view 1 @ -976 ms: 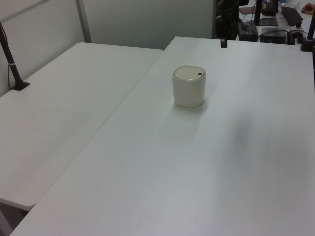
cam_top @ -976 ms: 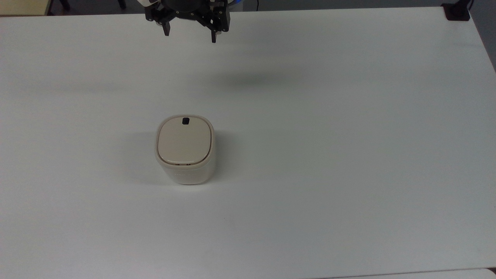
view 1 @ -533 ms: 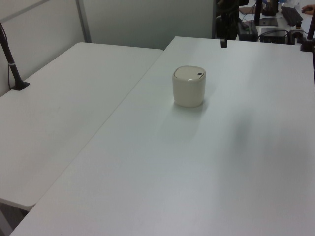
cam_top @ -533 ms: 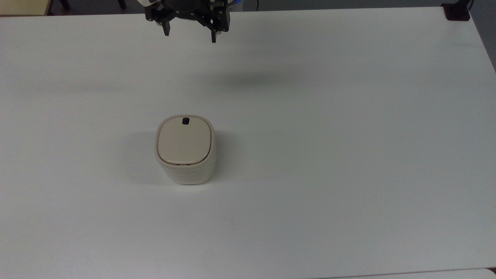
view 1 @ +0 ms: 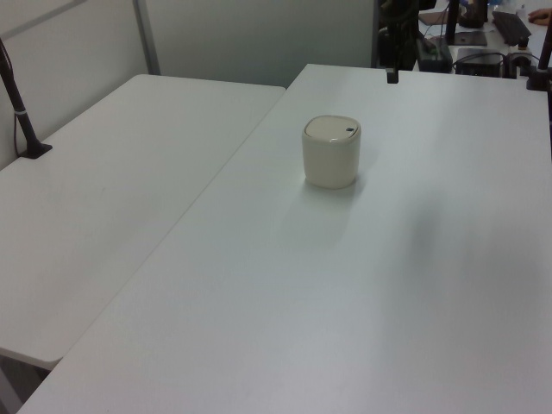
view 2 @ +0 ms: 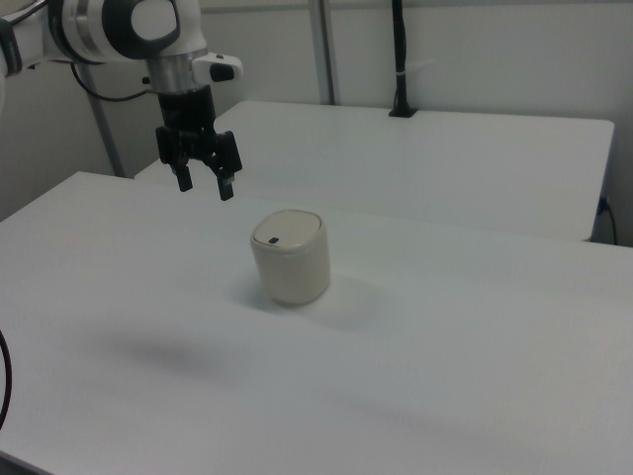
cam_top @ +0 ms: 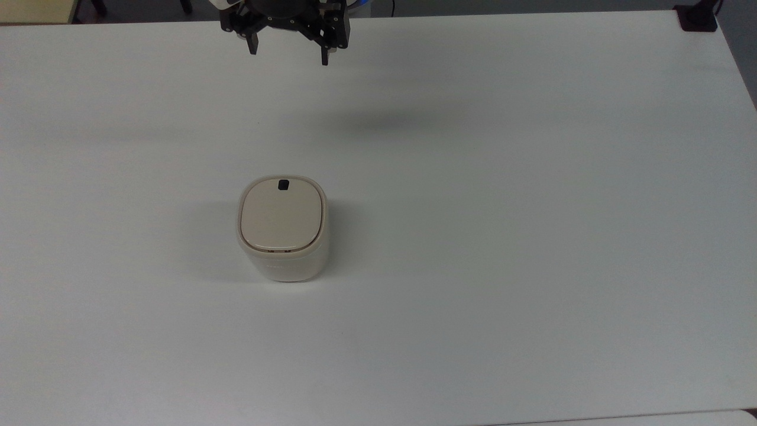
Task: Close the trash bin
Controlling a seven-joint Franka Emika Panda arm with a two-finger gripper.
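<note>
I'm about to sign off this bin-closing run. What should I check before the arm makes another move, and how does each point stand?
1. Lid lies flat on the trash bin: ok.
2. Bin stands upright on the table: ok.
3. Gripper is off the bin, up in the air: ok.
4. Gripper open and holding nothing: ok.
5. Lid latched at the black button: cannot tell.
</note>
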